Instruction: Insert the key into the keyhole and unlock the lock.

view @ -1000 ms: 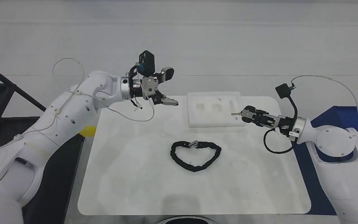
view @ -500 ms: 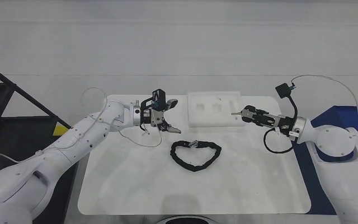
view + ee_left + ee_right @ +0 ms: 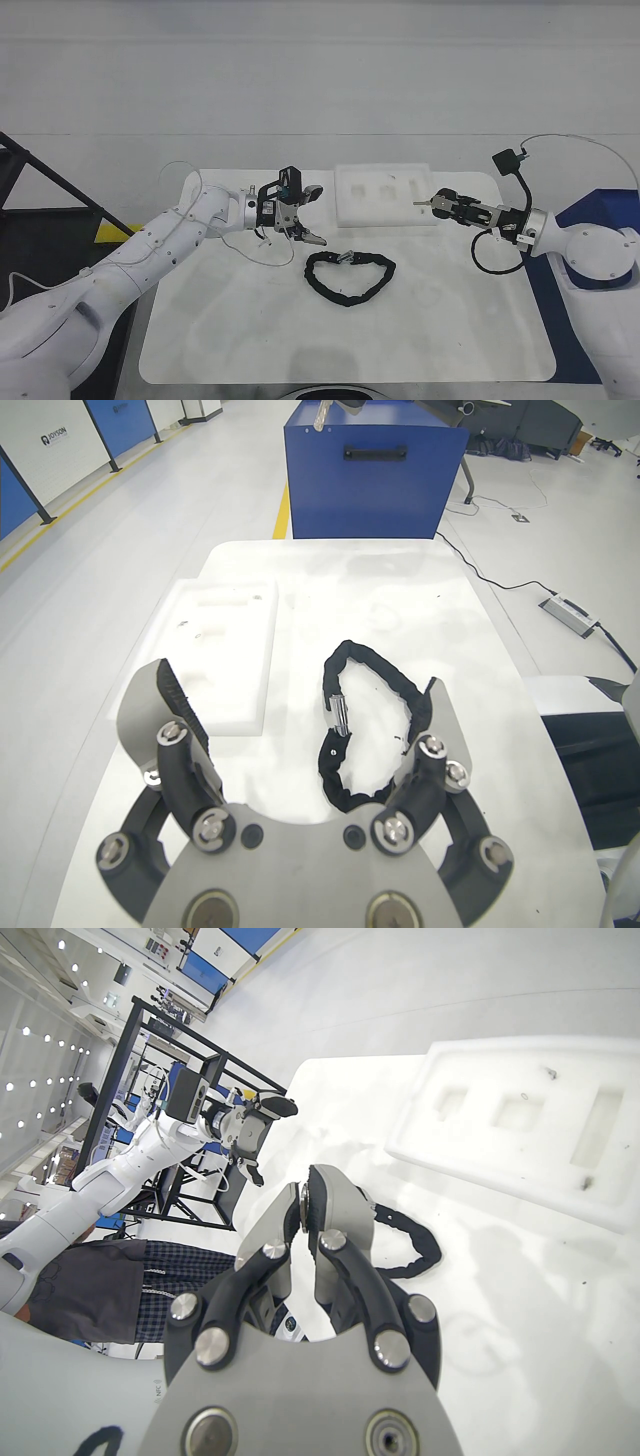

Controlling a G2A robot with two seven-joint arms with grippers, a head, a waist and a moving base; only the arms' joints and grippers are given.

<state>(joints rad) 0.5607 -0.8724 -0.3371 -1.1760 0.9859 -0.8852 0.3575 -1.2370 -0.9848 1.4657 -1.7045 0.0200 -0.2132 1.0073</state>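
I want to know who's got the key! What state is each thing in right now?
Left tool: open, near the lock.
Right tool: shut on the key.
Key: held, not in the lock.
Lock: lying on the table, looped closed.

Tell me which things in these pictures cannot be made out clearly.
Key: top view, too small to read its teeth; right wrist view, the right tool covers most of it.
Metal cylinder of the lock: left wrist view, its keyhole too small to find.
Chain: right wrist view, partly behind the right tool.
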